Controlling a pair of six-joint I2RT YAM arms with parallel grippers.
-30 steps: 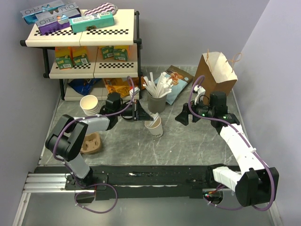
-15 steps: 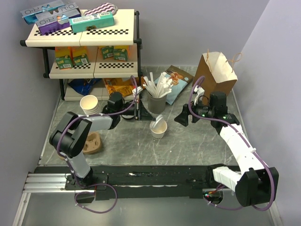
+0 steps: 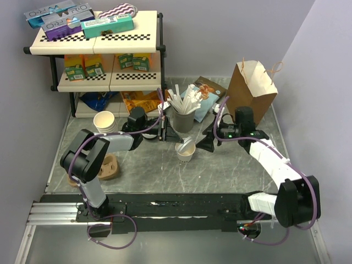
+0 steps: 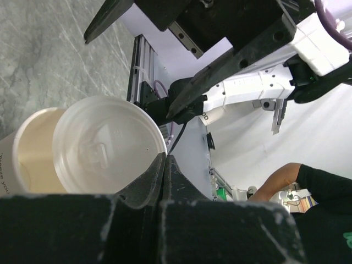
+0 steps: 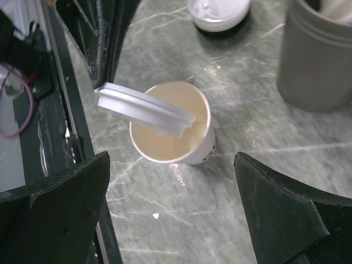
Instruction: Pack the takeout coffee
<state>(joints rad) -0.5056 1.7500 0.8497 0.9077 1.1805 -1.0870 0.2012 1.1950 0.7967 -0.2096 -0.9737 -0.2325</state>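
The takeout coffee is an off-white paper cup (image 3: pixel 186 153) (image 5: pixel 181 140) standing upright on the grey marble table. Its white sip lid (image 5: pixel 144 109) (image 4: pixel 104 146) lies tilted across the mouth: one edge dips inside and the other sticks up past the rim, leaving the inside open. My left gripper (image 3: pixel 169 133) (image 4: pixel 164 157) is shut, its tips pinching the raised edge of the lid. My right gripper (image 3: pixel 204 140) (image 5: pixel 171 159) hangs open just right of the cup, its fingers spread wide and touching nothing.
A grey straw holder (image 3: pixel 182 118) (image 5: pixel 316 60) stands just behind the cup. Loose white lids (image 5: pixel 220 12) sit on a dark base beside it. An open brown paper bag (image 3: pixel 252 85) stands back right. A stack of lidless cups (image 3: pixel 104 122), a cardboard carrier (image 3: pixel 107 168) and a shelf (image 3: pixel 96 41) are on the left.
The cup went from leaning to upright and shifted slightly right, with the lid now lying lower across it. My right arm swung left, bringing its open gripper close to the cup.
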